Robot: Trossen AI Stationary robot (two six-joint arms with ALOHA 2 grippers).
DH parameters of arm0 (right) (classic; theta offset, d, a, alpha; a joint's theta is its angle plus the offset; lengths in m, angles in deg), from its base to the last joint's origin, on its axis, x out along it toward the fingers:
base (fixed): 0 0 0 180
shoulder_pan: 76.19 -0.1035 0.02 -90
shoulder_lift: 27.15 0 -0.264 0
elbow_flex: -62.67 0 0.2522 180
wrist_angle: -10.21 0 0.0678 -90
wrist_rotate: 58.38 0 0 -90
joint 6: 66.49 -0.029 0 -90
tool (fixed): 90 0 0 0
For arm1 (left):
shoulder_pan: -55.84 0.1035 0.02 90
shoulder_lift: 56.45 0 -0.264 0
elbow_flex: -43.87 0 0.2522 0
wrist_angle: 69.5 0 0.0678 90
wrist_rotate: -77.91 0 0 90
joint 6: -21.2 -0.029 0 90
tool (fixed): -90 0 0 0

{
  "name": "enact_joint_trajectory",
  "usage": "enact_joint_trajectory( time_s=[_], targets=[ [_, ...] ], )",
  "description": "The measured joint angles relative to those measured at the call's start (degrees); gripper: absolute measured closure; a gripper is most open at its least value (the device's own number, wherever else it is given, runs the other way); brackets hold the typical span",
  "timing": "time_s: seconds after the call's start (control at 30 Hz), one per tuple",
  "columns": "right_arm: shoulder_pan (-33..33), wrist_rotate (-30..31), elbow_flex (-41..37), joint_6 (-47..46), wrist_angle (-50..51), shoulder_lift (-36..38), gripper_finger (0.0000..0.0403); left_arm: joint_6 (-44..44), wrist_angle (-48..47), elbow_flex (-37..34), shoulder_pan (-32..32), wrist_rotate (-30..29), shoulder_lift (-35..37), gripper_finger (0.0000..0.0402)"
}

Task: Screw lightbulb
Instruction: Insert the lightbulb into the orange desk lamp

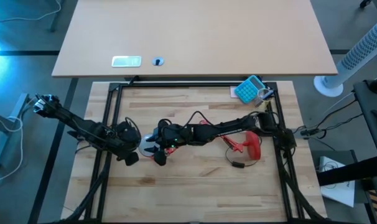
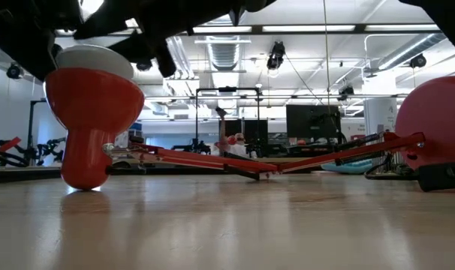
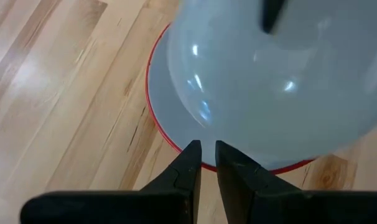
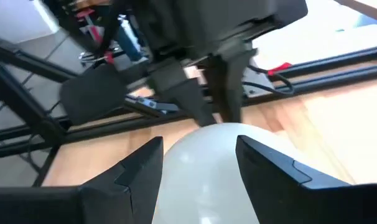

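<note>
a wooden table [image 1: 195, 180] is seen from above, framed by black rails, with both dark arms reaching toward its left-centre. a red desk lamp is laid across the table: its round base [image 1: 254, 145] lies toward the right, its thin red arm [image 2: 212, 159] runs low across the surface, and its cone shade [image 2: 92, 105] stands mouth-up at the left in the low view. the lightbulb [image 4: 213, 168] is seated in the shade's mouth, its white dome rising above the red rim [image 3: 156, 118]. the right gripper [image 4: 198, 158] is placed over the bulb, its two fingers [image 4: 139, 168] set apart on either side of the dome; whether they press on the glass cannot be told. the left gripper [image 3: 207, 165] is held at the shade's rim beside the bulb, its fingers [image 3: 188, 168] drawn nearly together with only a narrow slit between them, pinching the rim. a light blue calculator [image 1: 249, 89] rests at the table's far right corner.
</note>
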Motion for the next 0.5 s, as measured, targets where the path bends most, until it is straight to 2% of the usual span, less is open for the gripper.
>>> enact_joint_trajectory(
  time_s=[0.17, 0.5],
  targets=[
    [1.0, 1.1, 0.0, -0.4, 2.2, 0.1, 0.0203, -0.7, -0.7, 1.5, 0.0, 0.2, 0.3, 0.0364],
    [1.0, -0.8, 0.0, -1.3, 2.2, 0.1, 0.0204, -0.5, -4.8, 3.3, 0.0, 0.4, 0.8, 0.0364]
  ],
)
